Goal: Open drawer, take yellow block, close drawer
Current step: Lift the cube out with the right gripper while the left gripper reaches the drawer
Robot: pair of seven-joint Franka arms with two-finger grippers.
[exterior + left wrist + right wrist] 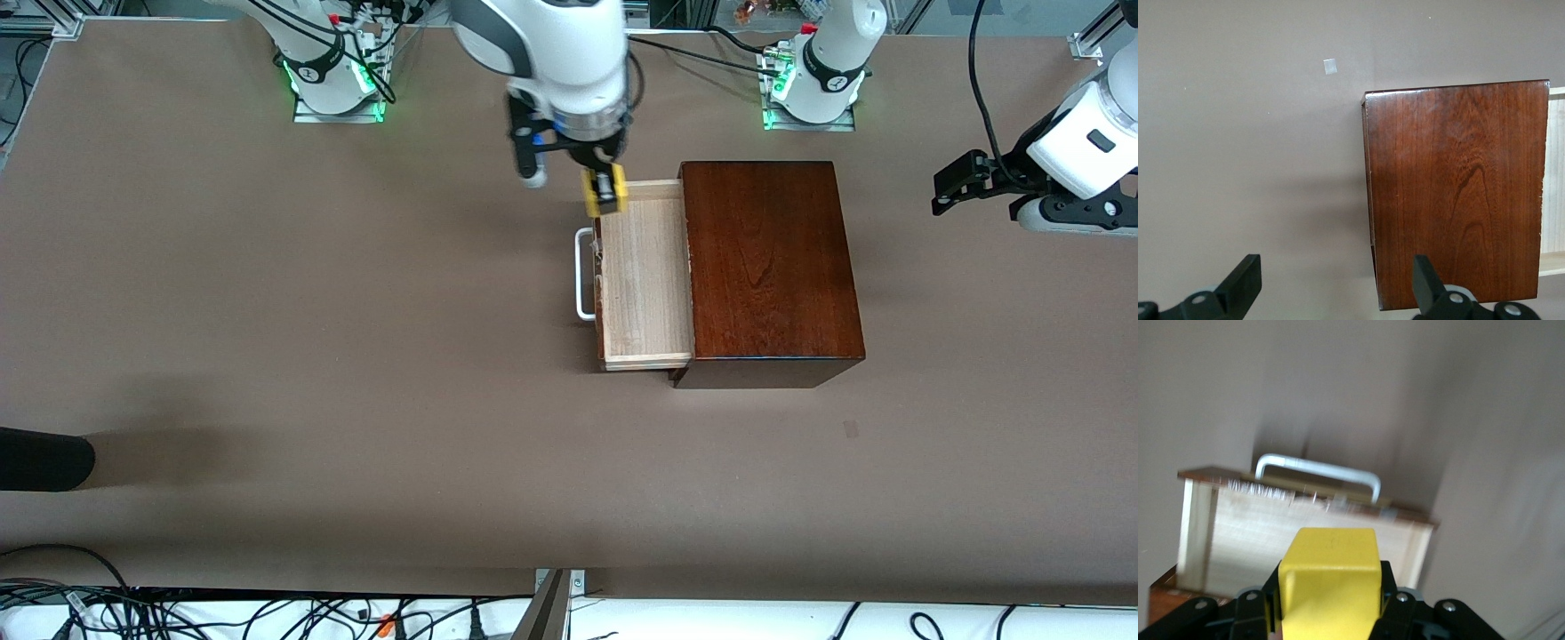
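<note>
a robotics lab: two white robot arm bases with green lights (336,76) are bolted to a broad brown-covered table (267,356), aluminium framing (53,25) at its corners, tangled black cables (178,613) along its edge.

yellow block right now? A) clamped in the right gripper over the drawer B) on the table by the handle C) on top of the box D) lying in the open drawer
A: the right gripper is shut on the yellow block, raised over the open drawer, whose pale tray shows nothing in it; the right wrist view shows the block between the fingers.
</note>
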